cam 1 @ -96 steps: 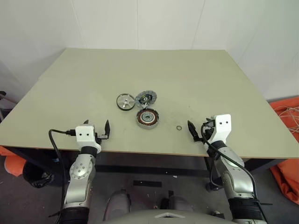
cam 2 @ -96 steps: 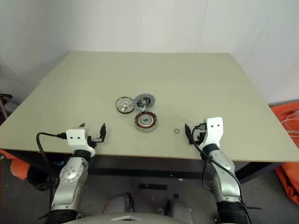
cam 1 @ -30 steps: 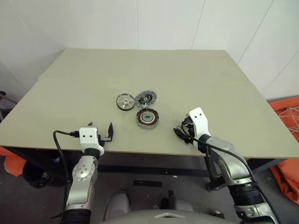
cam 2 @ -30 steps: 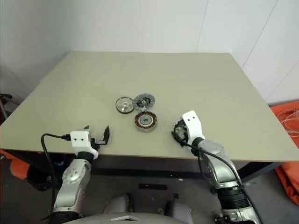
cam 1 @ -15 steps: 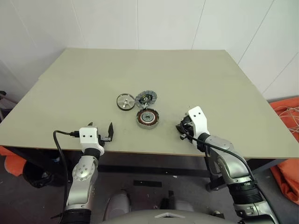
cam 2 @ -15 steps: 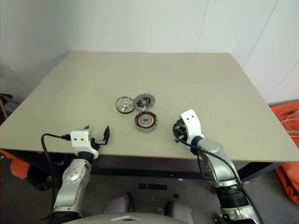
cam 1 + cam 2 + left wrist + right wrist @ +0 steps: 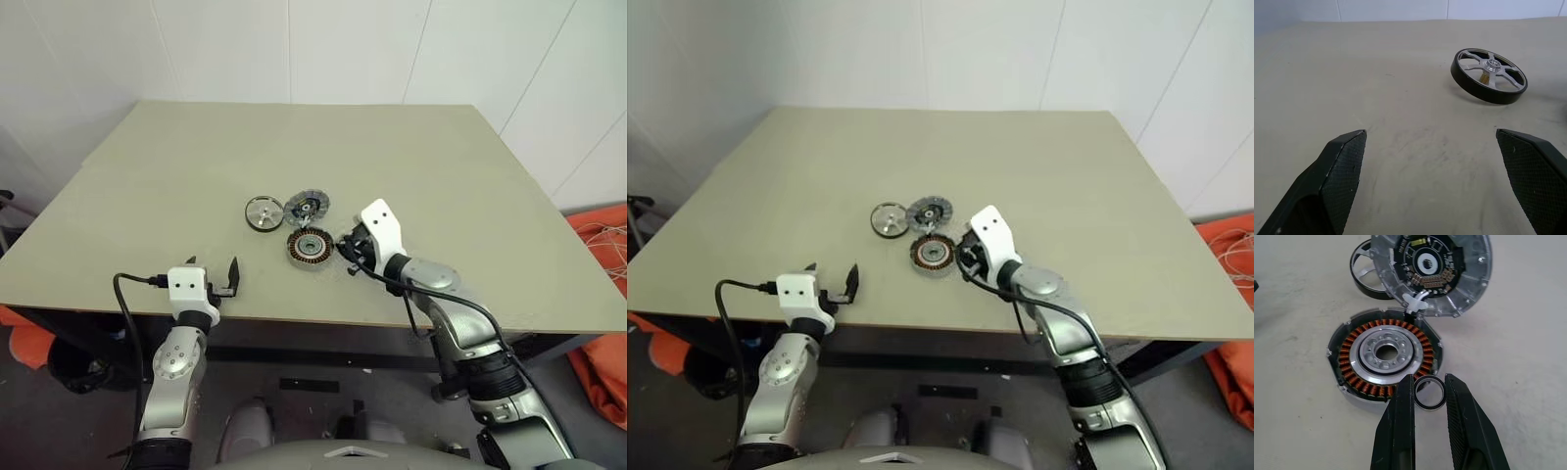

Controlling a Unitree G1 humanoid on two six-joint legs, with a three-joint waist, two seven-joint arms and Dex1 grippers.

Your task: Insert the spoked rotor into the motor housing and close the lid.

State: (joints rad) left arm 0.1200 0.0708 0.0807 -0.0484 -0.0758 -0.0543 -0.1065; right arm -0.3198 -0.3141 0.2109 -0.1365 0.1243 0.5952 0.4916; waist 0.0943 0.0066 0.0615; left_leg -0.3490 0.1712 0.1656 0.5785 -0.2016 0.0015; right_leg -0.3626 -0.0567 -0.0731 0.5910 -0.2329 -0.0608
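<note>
The motor housing, a dark-walled ring of copper windings around a silver hub, lies near the table's middle. Its round silver lid stands tilted open against the housing's far edge. The spoked rotor, black-rimmed with silver spokes, lies flat just left of the lid. My right gripper is shut on a small thin black ring, held just above the housing's near right rim. Over the table's front left edge, well short of the parts, my left gripper stands open and empty.
The beige table reaches to white walls behind. Orange fabric lies on the floor past the table's right edge.
My right gripper has closed on the small ring, lifted it off the table and carried it left to the housing's edge. The left arm has moved slightly to the right.
</note>
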